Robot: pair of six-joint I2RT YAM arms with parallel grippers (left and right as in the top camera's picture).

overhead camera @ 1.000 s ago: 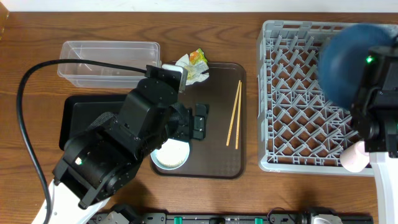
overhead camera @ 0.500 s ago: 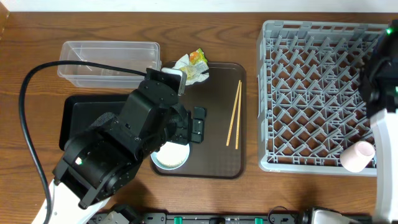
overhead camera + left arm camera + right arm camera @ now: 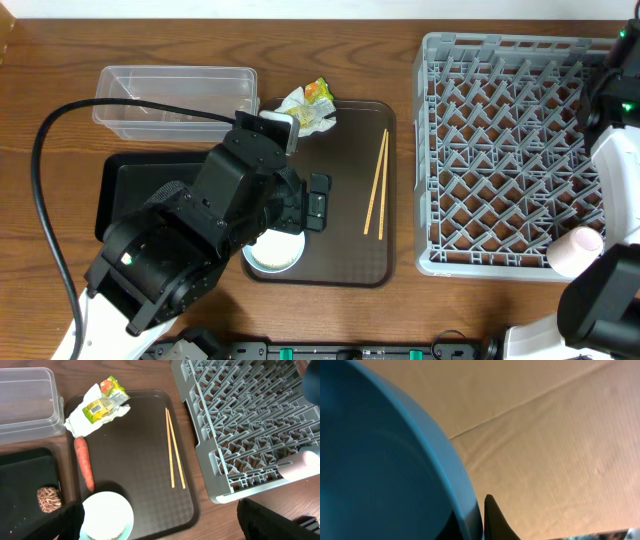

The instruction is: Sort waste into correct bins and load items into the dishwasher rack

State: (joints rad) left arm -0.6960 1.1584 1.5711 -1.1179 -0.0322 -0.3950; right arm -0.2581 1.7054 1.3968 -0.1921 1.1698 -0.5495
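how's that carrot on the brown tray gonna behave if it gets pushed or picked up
The carrot looks round and tapered, so a sideways push would probably roll it in an arc on the brown tray. It lies straight, so likely stiff, not floppy. Its smooth skin may slip unless gripped mid-body.

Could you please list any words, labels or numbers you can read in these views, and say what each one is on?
On the snack wrapper: dark print on its yellow-green panel, too small and blurred to read.
On the blue bowl, the grey rack and the clear tub: no text visible.
Nothing in these views is legible.
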